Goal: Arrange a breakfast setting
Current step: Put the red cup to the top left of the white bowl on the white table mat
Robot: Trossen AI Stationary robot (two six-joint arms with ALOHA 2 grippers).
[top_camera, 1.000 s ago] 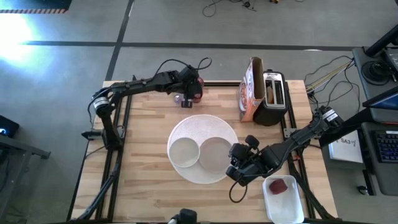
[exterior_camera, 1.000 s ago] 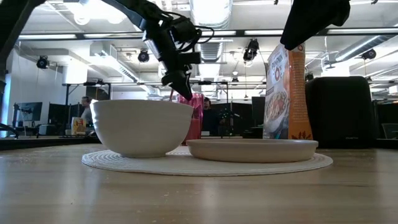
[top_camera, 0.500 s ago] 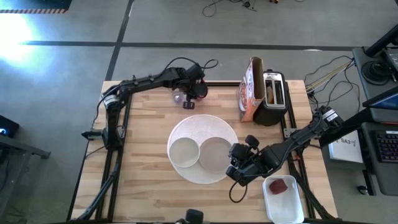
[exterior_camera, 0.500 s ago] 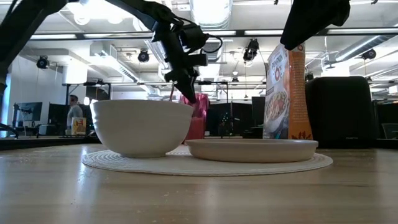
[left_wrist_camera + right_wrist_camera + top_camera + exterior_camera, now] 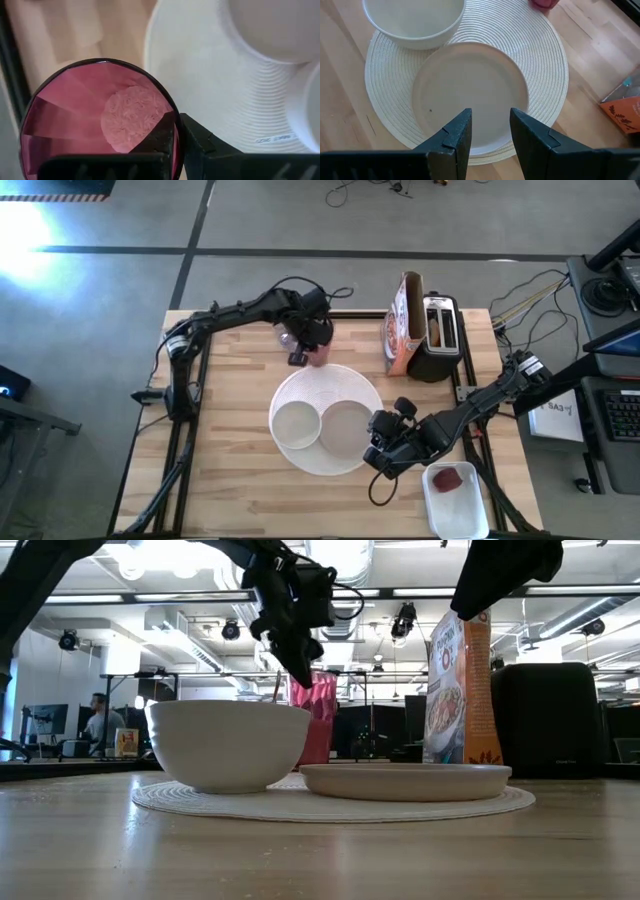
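Observation:
The round white ribbed placemat [image 5: 325,380] lies mid-table and carries the white bowl [image 5: 297,425] and the grey plate [image 5: 347,427]. My left gripper [image 5: 306,350] is shut on the pink-red tumbler [image 5: 320,354] at the placemat's far edge. The tumbler also shows in the low view [image 5: 315,710] behind the bowl [image 5: 228,745]. My right gripper [image 5: 490,127] is open and empty above the plate's [image 5: 470,90] near right rim. The small red fruit [image 5: 452,478] lies in the white tub [image 5: 470,515]. My left gripper pinches the tumbler's rim [image 5: 173,109] with one finger inside [image 5: 159,134] the cup and one outside [image 5: 210,145]. The fingers come from above, slanting down. The tumbler stands a little tilted [image 5: 318,690]. The bowl hides its base, so I cannot tell whether it is lifted clear.
A cereal box [image 5: 402,325] and the black-and-silver toaster [image 5: 440,335] stand at the far right. A small pale object [image 5: 285,337] lies on the table beside the left gripper. The white tub sits at the near right corner. Bare wood shows left of the placemat.
My left gripper has carried the tumbler from near the table's far edge toward the near edge, up to the placemat's far rim. In the low view the tumbler now stands higher and more tilted.

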